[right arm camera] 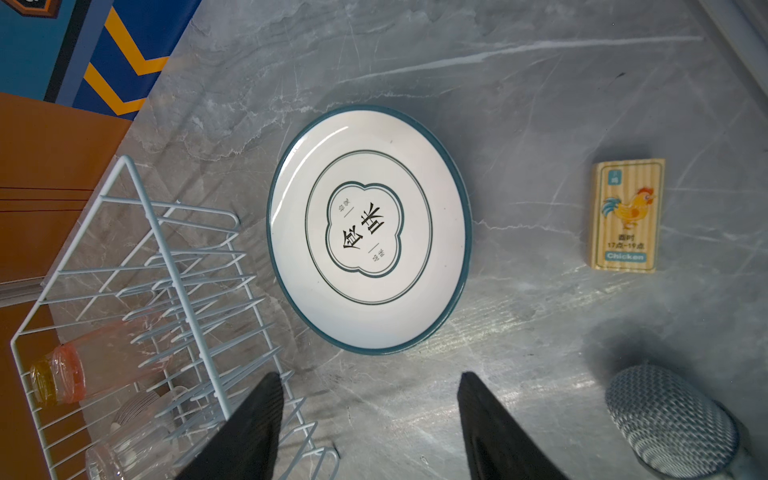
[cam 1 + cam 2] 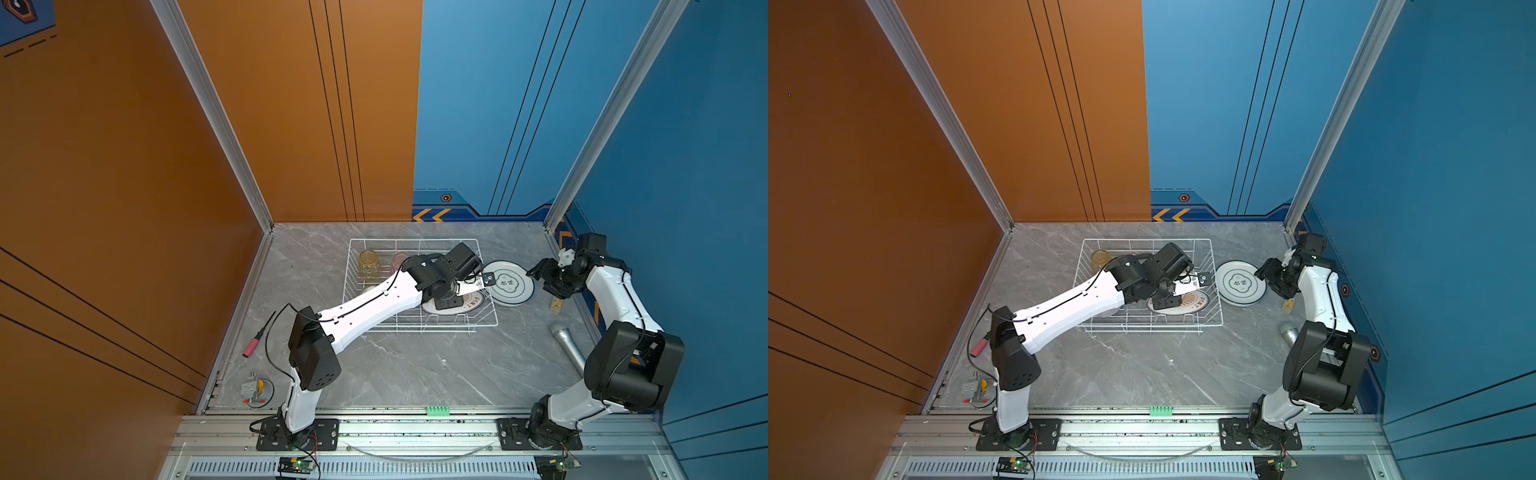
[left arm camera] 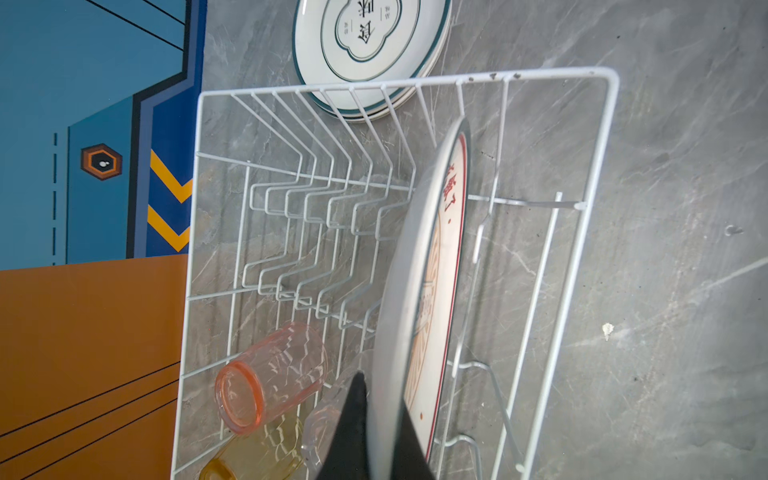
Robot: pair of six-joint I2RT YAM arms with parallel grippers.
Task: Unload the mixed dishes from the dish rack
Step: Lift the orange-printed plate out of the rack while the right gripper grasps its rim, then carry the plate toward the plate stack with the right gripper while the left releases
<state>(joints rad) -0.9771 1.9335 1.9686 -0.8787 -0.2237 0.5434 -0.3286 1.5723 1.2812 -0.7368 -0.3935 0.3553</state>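
The white wire dish rack stands mid-table. My left gripper reaches into it and is shut on the rim of a red-rimmed plate, which it is lifting, tilted, clear of the prongs. Pink, yellow and clear tumblers lie at the rack's far left end. A striped bowl shows partly behind the wires. A stack of teal-rimmed plates lies on the table right of the rack. My right gripper hovers open beside that stack, holding nothing.
A silver microphone lies near the right wall. A small chicken picture block sits to the right of the plate stack. A red-handled screwdriver lies by the left wall, and a small metal fixture stands at the front left.
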